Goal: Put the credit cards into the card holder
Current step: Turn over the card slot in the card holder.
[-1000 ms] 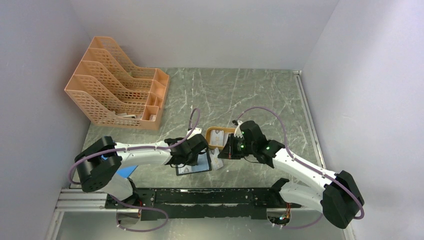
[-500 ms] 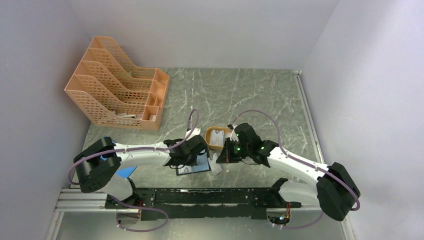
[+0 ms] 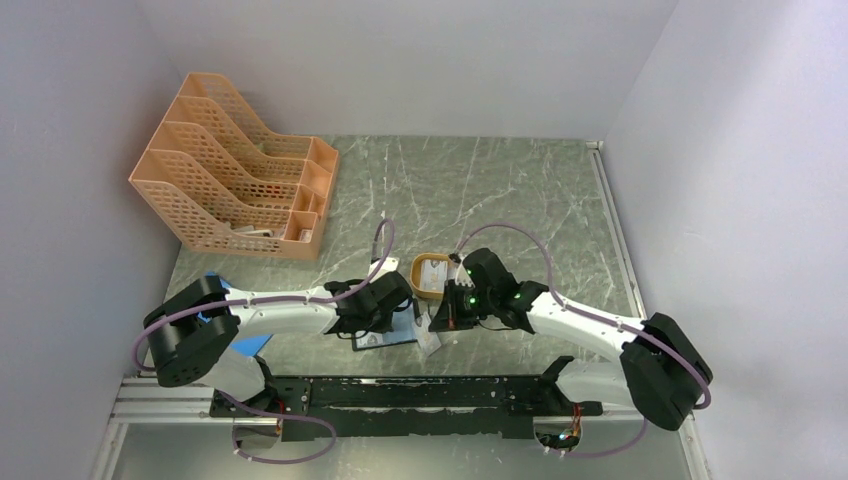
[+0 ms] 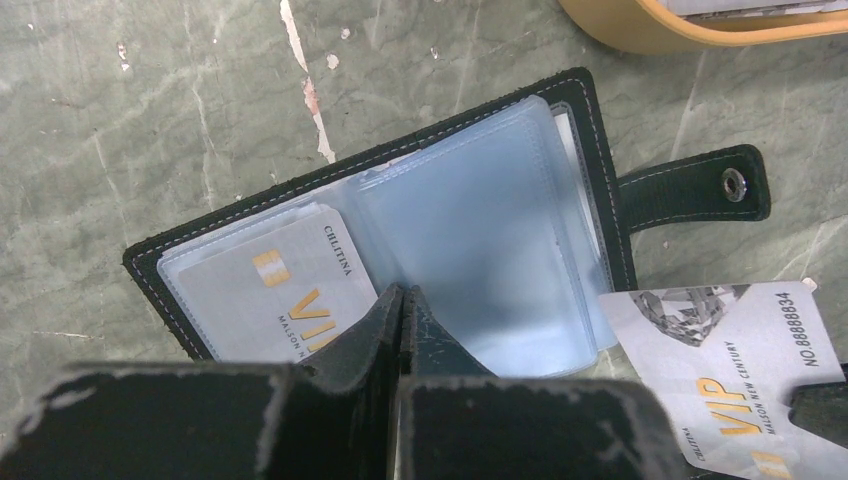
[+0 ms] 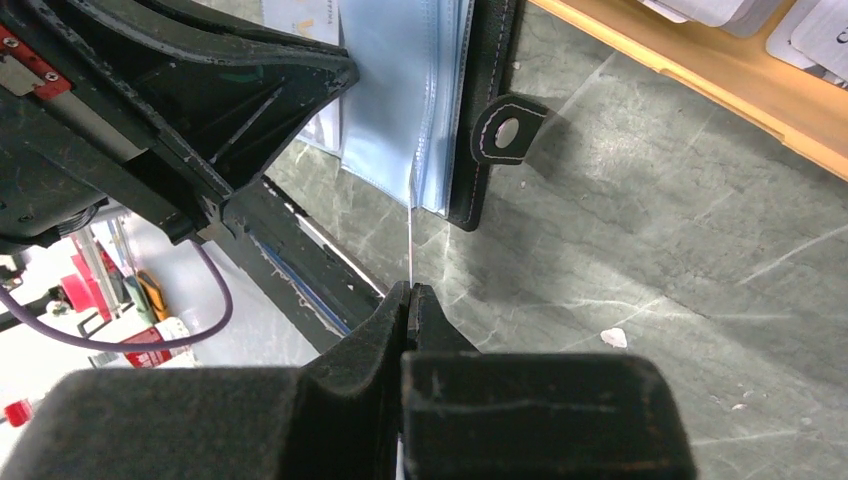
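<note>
The black card holder (image 4: pixel 590 150) lies open on the table, clear pockets up and snap tab (image 4: pixel 700 185) to the right; it also shows in the top view (image 3: pixel 385 338). One credit card (image 4: pixel 280 290) sits in its left pocket. My left gripper (image 4: pixel 402 292) is shut, its tips resting on the middle of the holder's pockets. My right gripper (image 5: pixel 408 288) is shut on another credit card (image 5: pixel 410 240), seen edge-on, whose far edge meets the clear pockets (image 5: pixel 400 90). That card also shows in the left wrist view (image 4: pixel 720 360), just right of the holder.
An orange oval tray (image 3: pixel 432 275) with more cards (image 5: pixel 820 25) sits just behind the holder. An orange file organiser (image 3: pixel 235 180) stands at the back left. A blue sheet (image 3: pixel 255 343) lies under the left arm. The table's near rail (image 3: pixel 400 395) is close.
My right gripper has moved slightly nearer with the card, bringing it up to the holder's right edge. My left gripper has stayed on the holder.
</note>
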